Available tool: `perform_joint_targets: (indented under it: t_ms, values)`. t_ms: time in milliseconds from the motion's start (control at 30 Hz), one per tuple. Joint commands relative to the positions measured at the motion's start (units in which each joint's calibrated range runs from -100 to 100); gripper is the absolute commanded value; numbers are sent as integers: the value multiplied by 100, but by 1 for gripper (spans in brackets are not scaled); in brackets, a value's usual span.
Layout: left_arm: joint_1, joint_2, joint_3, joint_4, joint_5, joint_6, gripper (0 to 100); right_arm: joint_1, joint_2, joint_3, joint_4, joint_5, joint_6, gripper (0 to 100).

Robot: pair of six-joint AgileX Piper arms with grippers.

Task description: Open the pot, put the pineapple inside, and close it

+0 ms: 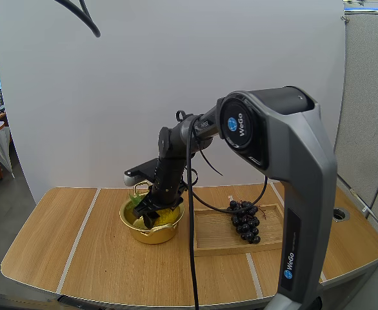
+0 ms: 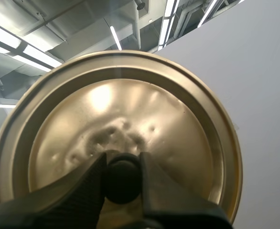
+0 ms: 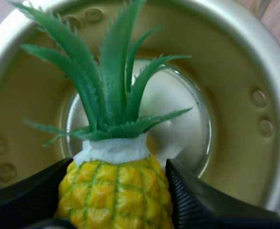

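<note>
While the right gripper hangs in the mouth of the round, gold-coloured metal pot, its two black fingers stand partly apart and pinch the yellow plastic pineapple with the green spiky crown between their ribbed inner faces. The fruit is gripped across its body with the crown pointing sideways, toward the pot's rim. It lies within the rim, though whether it touches the bottom cannot be told. Holding it by the flanks looks meant to leave the leaves free and let the fruit drop clear once the fingers spread. The pot stands on the light wooden table, just beside a shallow wooden tray that carries a bunch of dark grapes, and the arm reaches in from above without touching either. The left gripper is clamped tight on the small black knob of the round, gold-coloured metal lid. That lid seems held off to one side so the opening is free for loading. Opening is done and placing is nearly done. Release and closing remain.
</note>
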Motion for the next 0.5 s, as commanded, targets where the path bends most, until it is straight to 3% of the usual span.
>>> perform_joint_targets:
  t_ms: [0, 167, 200, 267, 400, 467]
  values:
    - [-15, -31, -44, 43, -191, -61, 0, 5, 248, -41, -45, -68, -7, 0]
    - [-15, -31, -44, 43, -191, -61, 0, 5, 309, -41, -45, -37, -7, 0]
    - [-15, -31, -44, 43, -191, -61, 0, 5, 309, -41, -35, -37, -7, 6]
    - [-15, -31, -44, 43, -191, -61, 0, 5, 309, -41, 0, -37, -7, 34]
    - [-15, -31, -44, 43, -191, -61, 0, 5, 309, -68, -101, -52, 24, 100]
    - [-15, -31, -44, 43, -191, -61, 0, 5, 293, -87, -161, -31, 39, 100]
